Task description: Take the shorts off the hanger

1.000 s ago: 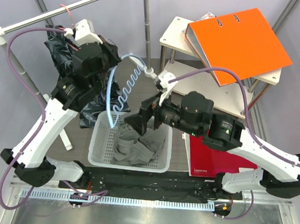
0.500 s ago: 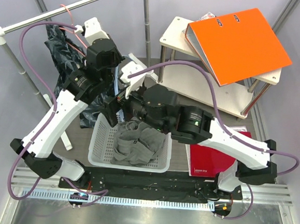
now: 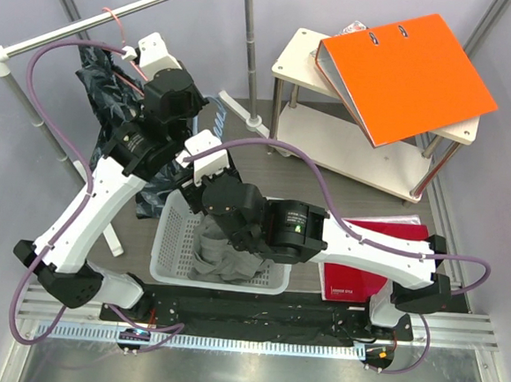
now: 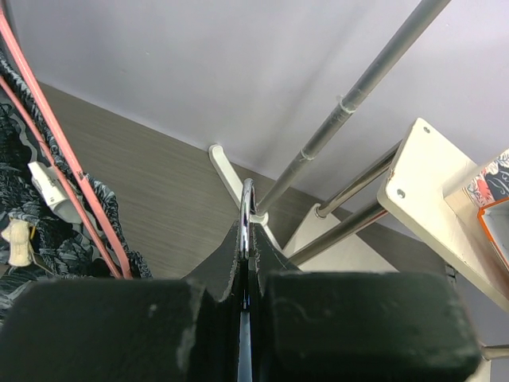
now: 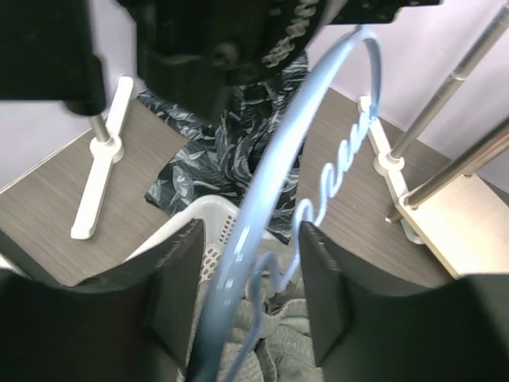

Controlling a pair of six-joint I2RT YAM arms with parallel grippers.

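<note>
A pale blue hanger (image 5: 262,199) with a wavy bar hangs over the white basket (image 3: 170,237). Its metal hook (image 4: 247,207) is pinched in my left gripper (image 4: 245,267), which is shut on it up by the rail (image 3: 193,115). My right gripper (image 5: 250,243) is open, its fingers either side of the hanger's sloping arm with a gap on both sides. In the top view the right arm covers most of the hanger. The grey shorts (image 3: 224,255) lie bunched in the basket (image 5: 199,219), under the hanger's lower end (image 5: 318,350). Whether they still hang on it I cannot tell.
A dark patterned garment (image 3: 105,82) hangs on a pink hanger from the metal rail (image 3: 119,12), and its cloth (image 5: 238,143) reaches the table beside the basket. An orange binder (image 3: 407,70) lies on a white shelf unit (image 3: 293,57). A red book (image 3: 364,270) lies right of the basket.
My right arm has swung left from the basket's right side to the hanger, and its jaws have narrowed around the hanger's arm. The left gripper has stayed shut on the hook.
</note>
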